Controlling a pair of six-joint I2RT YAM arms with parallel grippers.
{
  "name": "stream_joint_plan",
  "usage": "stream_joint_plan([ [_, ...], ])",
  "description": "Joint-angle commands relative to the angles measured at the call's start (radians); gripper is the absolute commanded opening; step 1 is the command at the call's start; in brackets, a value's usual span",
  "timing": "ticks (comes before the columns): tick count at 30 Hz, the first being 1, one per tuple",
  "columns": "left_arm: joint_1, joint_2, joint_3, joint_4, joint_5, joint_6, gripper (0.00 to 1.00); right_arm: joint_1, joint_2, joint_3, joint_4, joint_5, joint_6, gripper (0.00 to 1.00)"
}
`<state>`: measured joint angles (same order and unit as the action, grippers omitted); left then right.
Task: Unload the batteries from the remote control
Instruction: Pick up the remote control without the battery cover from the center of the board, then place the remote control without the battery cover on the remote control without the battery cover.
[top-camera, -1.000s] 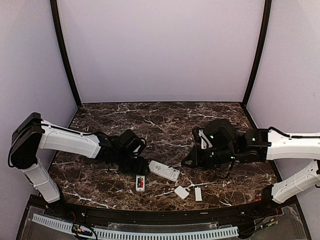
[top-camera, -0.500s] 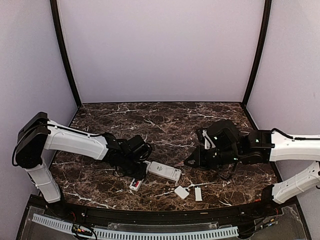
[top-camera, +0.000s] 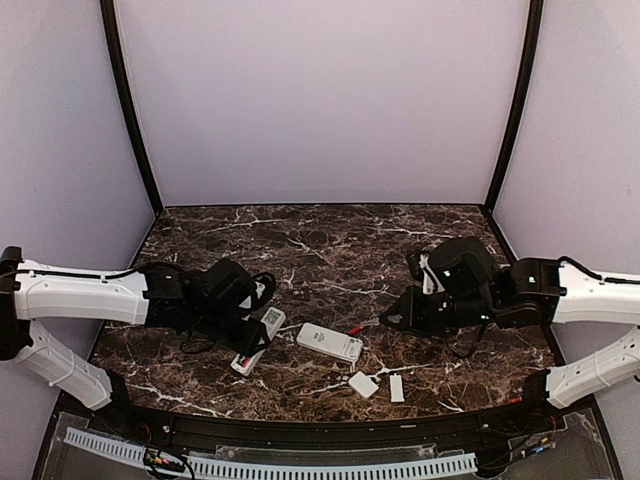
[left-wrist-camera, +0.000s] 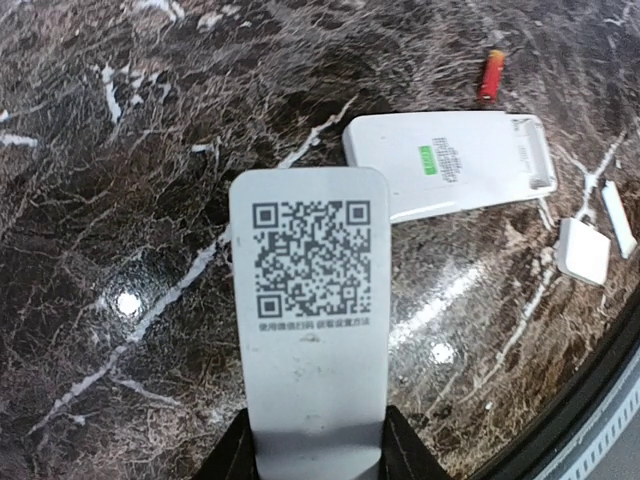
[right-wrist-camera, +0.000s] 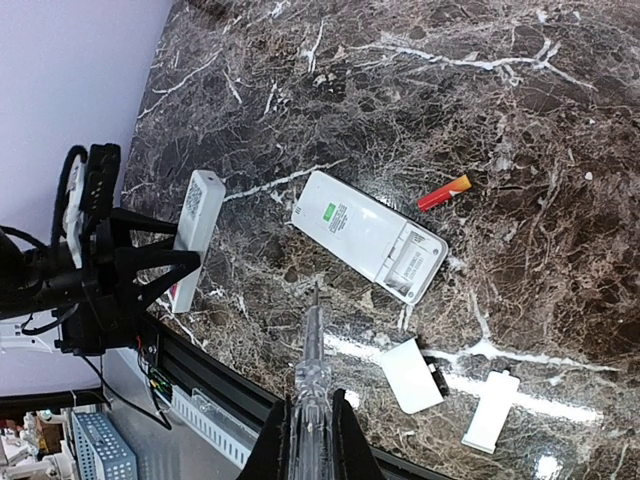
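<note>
Listing by view.

Top external: the slim remote (top-camera: 266, 324), a second ago lying flat on the bench (top-camera: 330, 250) just beside the wide remote (top-camera: 329, 341), is now pinched in the left hand (top-camera: 246, 336) and carried leftward. A red end is seen at its near tip. A cell is judged to be seated there still, so unloading is not finished. One red battery (top-camera: 354, 329) lies loose beside the wide remote. The right hand (top-camera: 395, 318) is shifted slightly rightward.

Left wrist: the slim remote is gripped at its lower end. A QR code (left-wrist-camera: 311, 258) is shown, with one line of small characters beneath, too fine to be read. A green label (left-wrist-camera: 429, 158) and printed lines on the wide remote are unreadable.

Right wrist: the right hand is pressed together on a clear tool (right-wrist-camera: 309, 370). The wide remote's compartment is open and appears empty. Two white covers (right-wrist-camera: 413, 375) lie near. No brand is legible.
</note>
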<state>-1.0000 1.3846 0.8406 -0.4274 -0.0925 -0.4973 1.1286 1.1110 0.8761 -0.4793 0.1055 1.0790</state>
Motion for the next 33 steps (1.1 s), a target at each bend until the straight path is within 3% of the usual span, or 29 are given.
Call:
stream_joint_plan([
  [1, -0.038, -0.113, -0.045, -0.016, 0.086, 0.177, 0.25, -0.009, -0.046, -0.020, -0.032, 0.046, 0.007, 0.00],
  [8, -0.120, -0.086, 0.002, -0.039, 0.200, 0.358, 0.25, -0.020, -0.105, -0.047, -0.037, 0.051, 0.030, 0.00],
  [19, -0.205, 0.189, 0.187, -0.100, 0.132, 0.615, 0.25, -0.022, -0.171, -0.086, -0.050, 0.057, 0.070, 0.00],
  [33, -0.231, 0.401, 0.323, -0.130, 0.065, 0.755, 0.29, -0.026, -0.171, -0.088, -0.049, 0.056, 0.075, 0.00],
])
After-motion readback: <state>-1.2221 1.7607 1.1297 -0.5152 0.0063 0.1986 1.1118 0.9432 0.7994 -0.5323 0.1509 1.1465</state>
